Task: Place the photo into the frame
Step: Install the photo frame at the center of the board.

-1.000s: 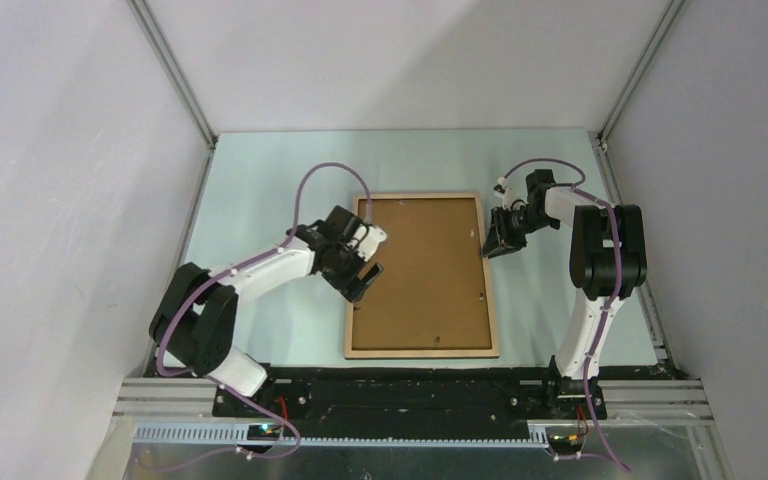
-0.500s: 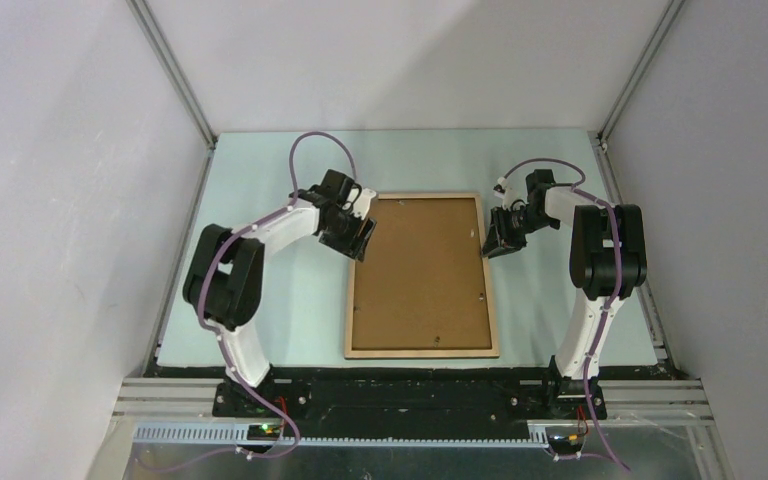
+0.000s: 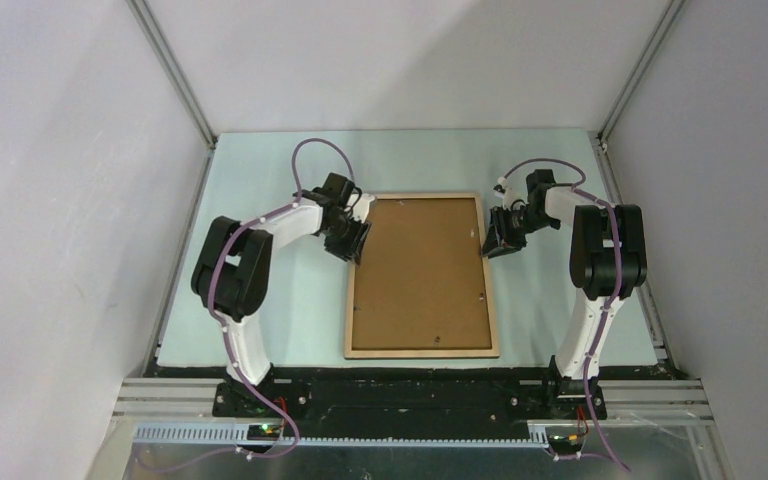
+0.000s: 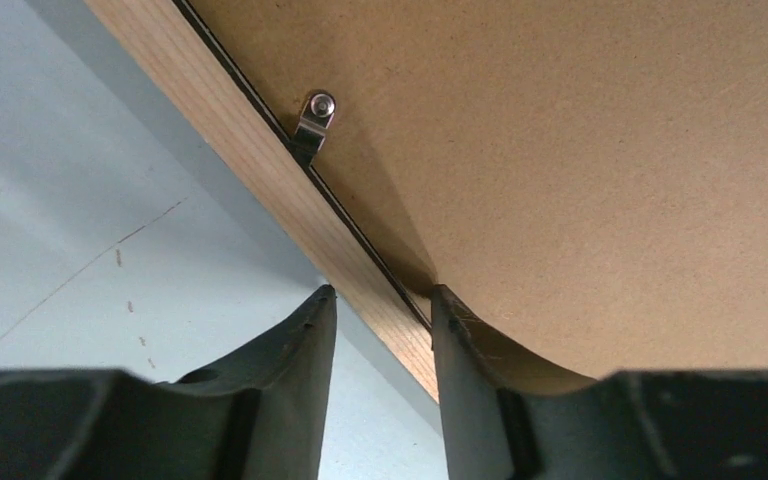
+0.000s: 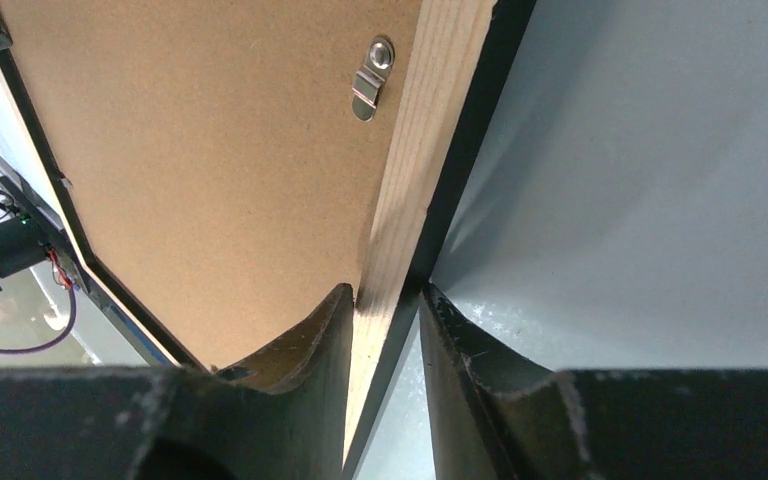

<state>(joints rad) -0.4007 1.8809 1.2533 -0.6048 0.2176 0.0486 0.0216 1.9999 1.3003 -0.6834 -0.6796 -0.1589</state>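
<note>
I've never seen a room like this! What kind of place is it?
Probably a robot testing booth: two robot arms bolted at a pale table, plain white walls on metal rails around it.

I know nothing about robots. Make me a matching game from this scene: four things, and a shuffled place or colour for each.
Things:
1. left gripper
2. right gripper
3. backing board
4. metal clip

Place or colour:
A. brown
B. silver
C. astride the right rail of the frame
D. astride the frame's left rail

Pairs: 1-D, 2-C, 3-A, 4-B
</note>
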